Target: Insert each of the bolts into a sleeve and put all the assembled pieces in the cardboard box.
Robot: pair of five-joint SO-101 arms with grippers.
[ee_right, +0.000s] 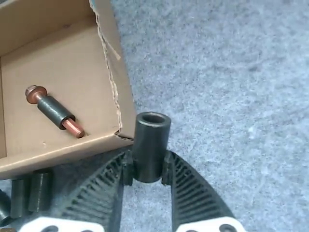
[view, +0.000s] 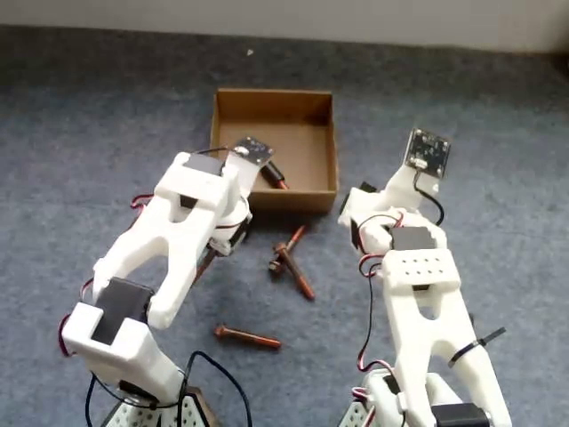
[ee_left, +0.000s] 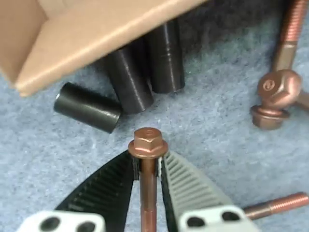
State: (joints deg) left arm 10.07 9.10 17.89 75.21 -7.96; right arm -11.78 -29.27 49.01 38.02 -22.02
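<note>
My left gripper (ee_left: 147, 162) is clamped on the shank of a copper-coloured hex-head bolt (ee_left: 147, 141), just outside the brown cardboard box (ee_left: 96, 38). Three loose black cylindrical sleeves (ee_left: 126, 79) lie against that box's wall. My right gripper (ee_right: 147, 169) pinches another black sleeve (ee_right: 150, 140) beside the box's corner. Inside the box lies one bolt-in-sleeve assembly (ee_right: 54, 111) — more copper bolts (view: 247, 337) lie on the grey carpet (view: 89, 133) near the box.
</note>
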